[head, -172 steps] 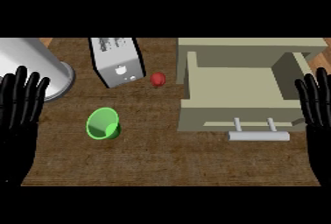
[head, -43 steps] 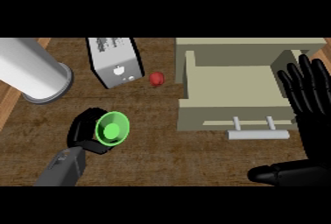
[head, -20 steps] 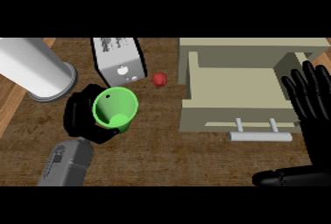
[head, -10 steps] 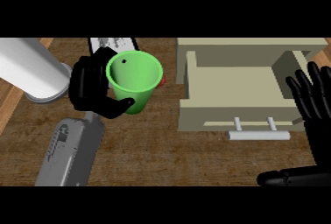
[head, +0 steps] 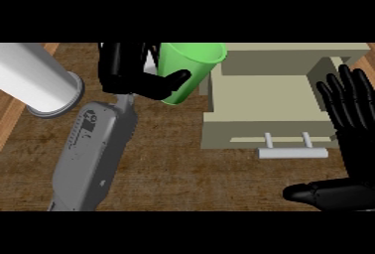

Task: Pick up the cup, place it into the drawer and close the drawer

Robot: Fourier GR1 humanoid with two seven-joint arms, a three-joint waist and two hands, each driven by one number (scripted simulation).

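Observation:
My left hand [head: 132, 74] is curled round a green cup [head: 189, 69] and holds it above the counter, just left of the open beige drawer [head: 275, 126]. The cup's rim is at the view's top, tilted toward the drawer's left wall. The drawer's inside [head: 264, 92] shows bare, and its white handle [head: 291, 151] juts toward me. My right hand [head: 351, 111] stands open at the right edge, fingers up, beside the drawer's right wall.
A large white cylinder [head: 33, 79] lies at the upper left on the brown counter [head: 183, 183]. My grey left forearm [head: 92, 149] crosses the counter's left half. A wooden floor strip [head: 9, 119] shows past the left edge.
My left hand has carried the green cup up and to the right, closer to the drawer. It now hides the white box and the red thing. The right hand has barely moved.

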